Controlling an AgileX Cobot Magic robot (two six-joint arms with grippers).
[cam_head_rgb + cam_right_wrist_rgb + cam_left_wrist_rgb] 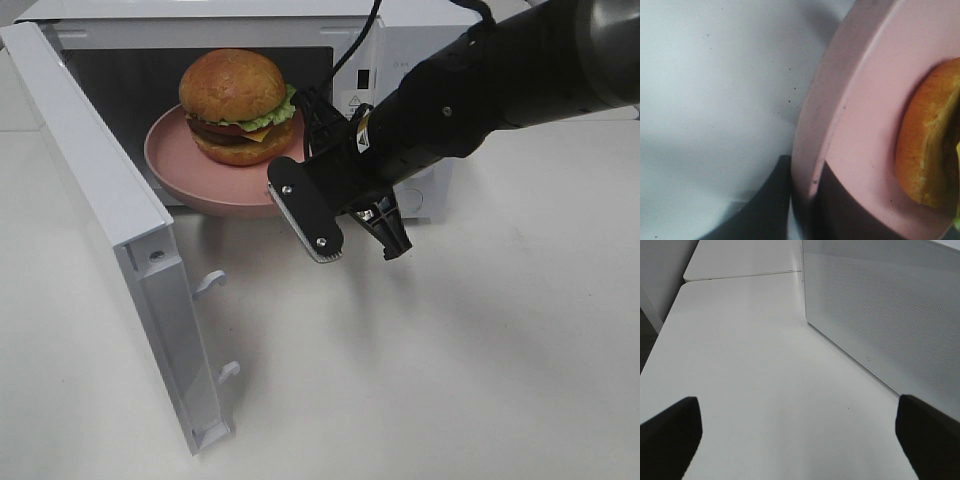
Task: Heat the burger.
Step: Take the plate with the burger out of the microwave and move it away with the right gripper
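Observation:
The burger (238, 105), with a glossy brown bun, lettuce, tomato and cheese, sits on a pink plate (175, 165) in the mouth of the open microwave (420, 60). The plate's front edge sticks out past the opening. My right gripper (300, 195) reaches in from the right and is shut on the plate's near rim. In the right wrist view, the right gripper (807, 185) has its dark fingers (765, 210) on either side of the plate rim (830, 115), with the burger's bun (927, 150) close by. My left gripper (800, 440) is open over bare table and holds nothing.
The microwave door (110, 190) stands swung out to the left, its latch hooks facing the white table (450, 380). In the left wrist view a white perforated microwave panel (880, 305) stands beside the left gripper, and the table edge (670, 325) runs past it.

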